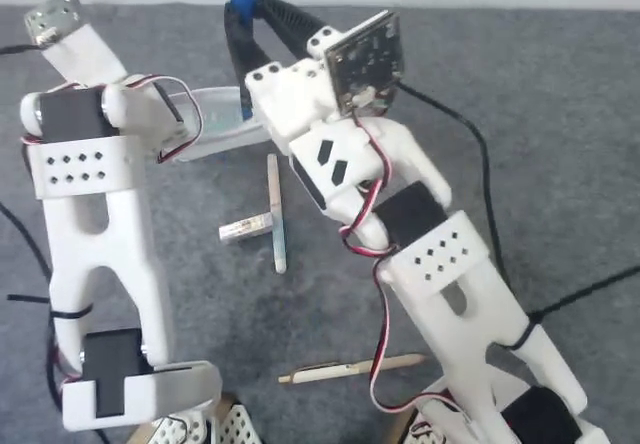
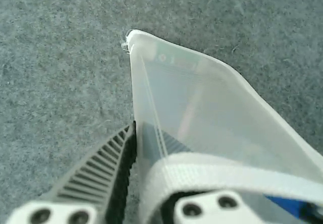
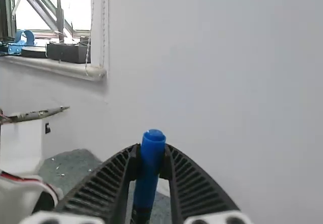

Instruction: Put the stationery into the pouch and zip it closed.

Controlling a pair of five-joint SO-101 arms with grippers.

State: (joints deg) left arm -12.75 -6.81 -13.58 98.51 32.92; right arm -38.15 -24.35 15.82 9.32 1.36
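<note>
Carpet: loose beige pen; left claw grips pouch, right claw marker.

Left arm: base at the near edge of the counter, links running straight away from it, wrist bent down at the far end. Left hand sits low, jaws closed on the edge of the pouch; 1 black ribbed finger lies outside the pouch wall, the other shows through it. Right arm: base at the near right, links angled in toward the middle, wrist tipped up and back. Right hand is raised off the counter and aimed at the far wall, its 2 ribbed fingers clamped on a blue marker whose tip sticks out past them.
</note>
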